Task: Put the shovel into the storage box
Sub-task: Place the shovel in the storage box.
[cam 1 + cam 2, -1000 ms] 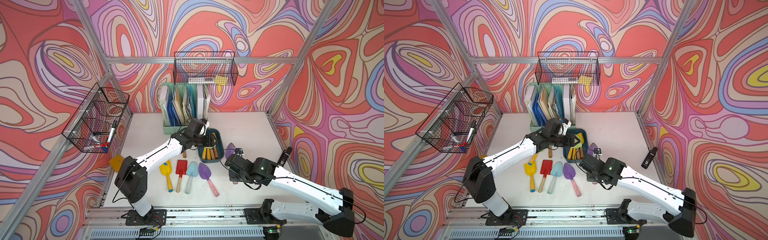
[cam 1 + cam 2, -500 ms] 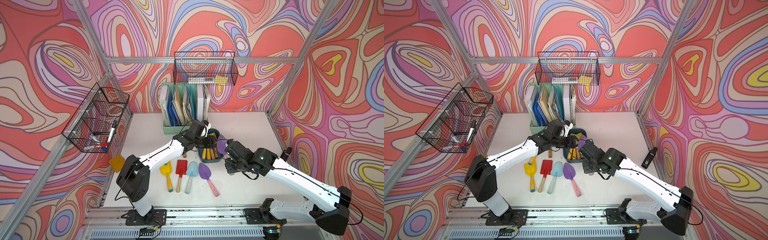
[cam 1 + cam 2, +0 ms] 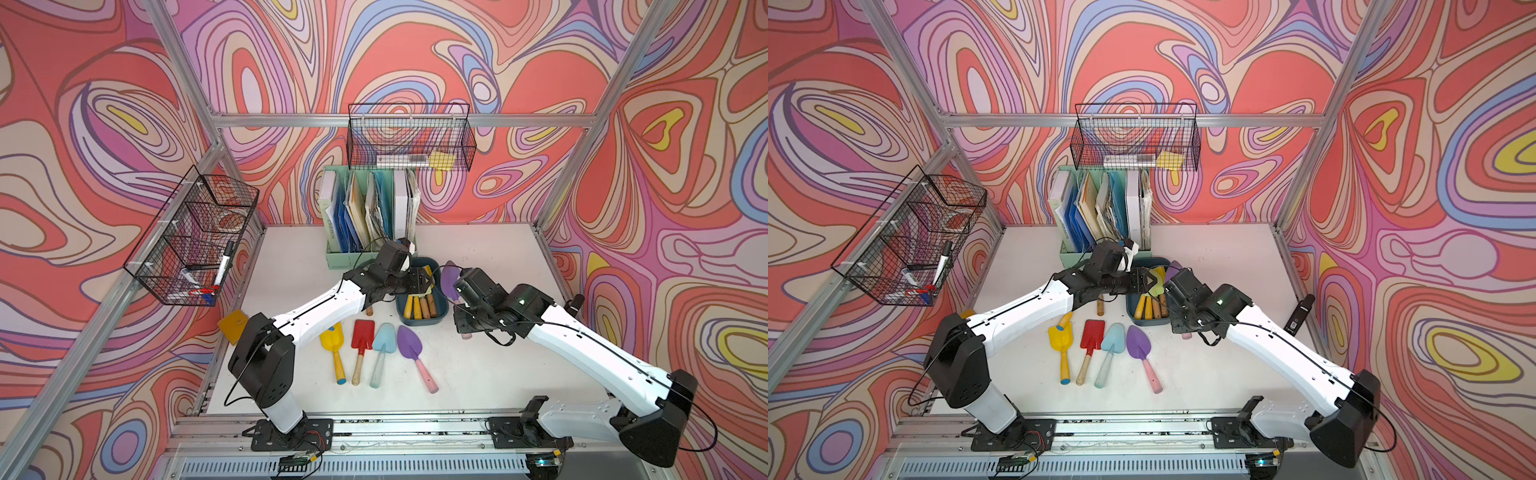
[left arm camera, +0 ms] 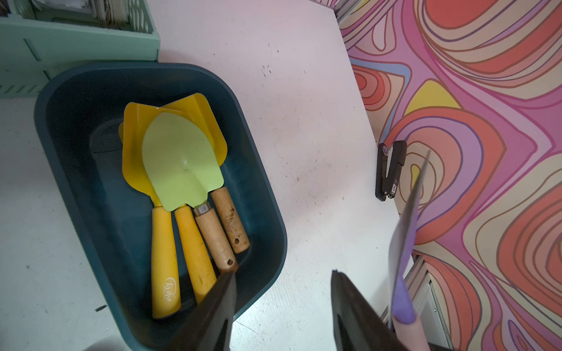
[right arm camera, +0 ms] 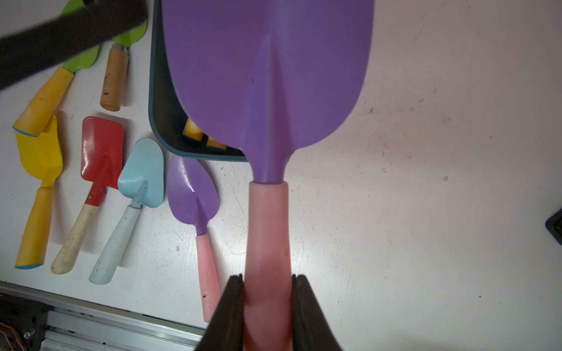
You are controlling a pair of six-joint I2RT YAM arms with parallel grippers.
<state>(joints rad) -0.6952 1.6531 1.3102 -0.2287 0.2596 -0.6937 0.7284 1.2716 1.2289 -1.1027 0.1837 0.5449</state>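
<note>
Purple shovel (image 5: 267, 76) neared storage box (image 4: 73, 158) (four shovels (image 4: 182, 161) inside), right jaws gripping; left jaws apart.

**Logos in View, but No Word Reads Clear**

A white cursive logo (image 4: 171, 285) runs down a yellow handle (image 4: 162, 243) inside the storage box (image 4: 73, 146), just beside the left gripper (image 4: 282, 273); its letters are too blurred to read. Farther out ahead of that gripper, a small label (image 4: 394, 187) on a black device (image 4: 390, 164) is too small to make out. A round stamp (image 5: 26, 114) sits on an orange-yellow handle (image 5: 45, 97), well to the side of the right gripper (image 5: 267, 278). A faint imprint (image 5: 208, 302) marks a pink handle (image 5: 205, 267) just beside the shovel (image 5: 267, 76) that gripper clamps. Both are illegible. In a top view, print on a binder spine (image 3: 330, 227) beyond the left gripper cannot be read.
</note>
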